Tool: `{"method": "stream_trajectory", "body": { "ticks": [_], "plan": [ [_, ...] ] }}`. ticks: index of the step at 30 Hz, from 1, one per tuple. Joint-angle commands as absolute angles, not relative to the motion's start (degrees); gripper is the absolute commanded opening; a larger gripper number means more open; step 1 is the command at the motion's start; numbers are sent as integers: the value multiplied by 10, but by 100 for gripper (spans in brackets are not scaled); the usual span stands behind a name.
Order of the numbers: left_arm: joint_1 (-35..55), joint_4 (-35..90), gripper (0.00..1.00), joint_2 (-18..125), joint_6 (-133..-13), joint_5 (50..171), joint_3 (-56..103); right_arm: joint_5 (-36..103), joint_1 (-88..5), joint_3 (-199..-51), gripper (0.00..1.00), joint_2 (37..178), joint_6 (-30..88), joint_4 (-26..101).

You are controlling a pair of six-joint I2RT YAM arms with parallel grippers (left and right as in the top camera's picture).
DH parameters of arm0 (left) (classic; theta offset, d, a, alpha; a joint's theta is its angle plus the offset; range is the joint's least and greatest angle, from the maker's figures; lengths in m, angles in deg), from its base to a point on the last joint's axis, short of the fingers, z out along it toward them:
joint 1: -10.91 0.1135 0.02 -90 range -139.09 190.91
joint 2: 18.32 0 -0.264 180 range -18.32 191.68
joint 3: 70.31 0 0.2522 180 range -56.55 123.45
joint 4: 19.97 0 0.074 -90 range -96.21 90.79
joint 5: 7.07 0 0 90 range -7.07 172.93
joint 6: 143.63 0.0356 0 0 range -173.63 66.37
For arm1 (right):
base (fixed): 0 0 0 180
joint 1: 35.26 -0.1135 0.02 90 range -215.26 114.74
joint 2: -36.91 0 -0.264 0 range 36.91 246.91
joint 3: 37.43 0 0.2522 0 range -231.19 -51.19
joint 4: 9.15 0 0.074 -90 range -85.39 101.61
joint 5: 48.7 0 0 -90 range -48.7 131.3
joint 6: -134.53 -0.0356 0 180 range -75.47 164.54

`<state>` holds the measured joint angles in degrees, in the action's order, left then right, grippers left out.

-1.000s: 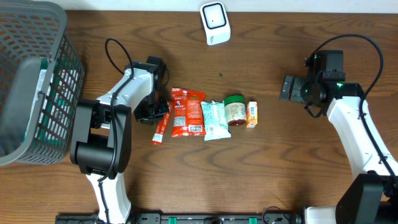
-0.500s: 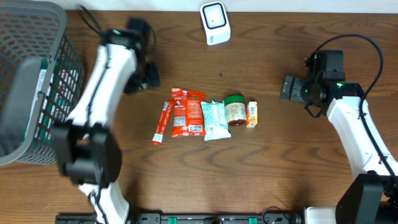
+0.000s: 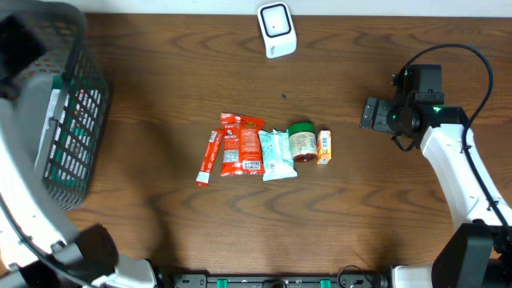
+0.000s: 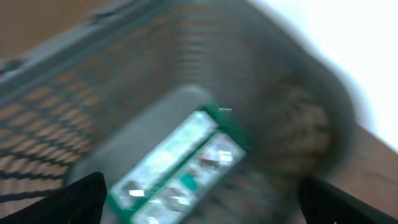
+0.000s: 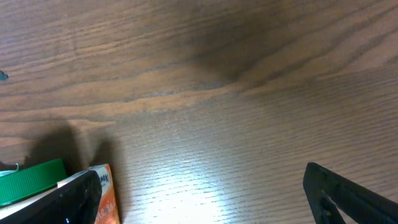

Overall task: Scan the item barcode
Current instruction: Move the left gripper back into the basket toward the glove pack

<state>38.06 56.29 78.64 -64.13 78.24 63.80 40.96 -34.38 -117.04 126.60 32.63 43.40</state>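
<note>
Several items lie in a row at mid-table: a red stick sachet [image 3: 209, 158], a red packet [image 3: 241, 144], a pale green packet [image 3: 277, 154], a green-lidded jar [image 3: 302, 142] and a small orange box [image 3: 324, 147]. The white scanner [image 3: 277, 30] stands at the far edge. My left arm [image 3: 16, 200] is a blur at the far left. Its gripper [image 4: 202, 202] is open over the basket [image 4: 74, 93], above a green-and-white pack [image 4: 180, 162]. My right gripper [image 3: 370, 113] is open over bare wood right of the box [image 5: 102, 199], holding nothing.
The grey mesh basket [image 3: 80, 88] fills the far left corner, with a green-and-white pack [image 3: 64, 120] inside. Bare wood surrounds the row of items. The right arm's cable [image 3: 480, 64] loops at the far right.
My left arm swung from beside the red stick sachet up and away to the far left over the basket, and its jaws opened. The items and right arm stayed put.
</note>
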Motion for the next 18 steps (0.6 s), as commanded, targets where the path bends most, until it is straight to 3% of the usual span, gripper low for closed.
{"method": "stream_trajectory", "body": {
  "ticks": [1,8,18],
  "plan": [
    [461,570,98,842,-582,774,621,414,-342,-1177,99,1258,330,434],
    [524,606,98,942,-581,842,617,414,-342,-1177,99,1258,330,434],
    [526,603,99,1059,-378,1002,617,414,-342,-1177,99,1258,330,434]
  ]
}}
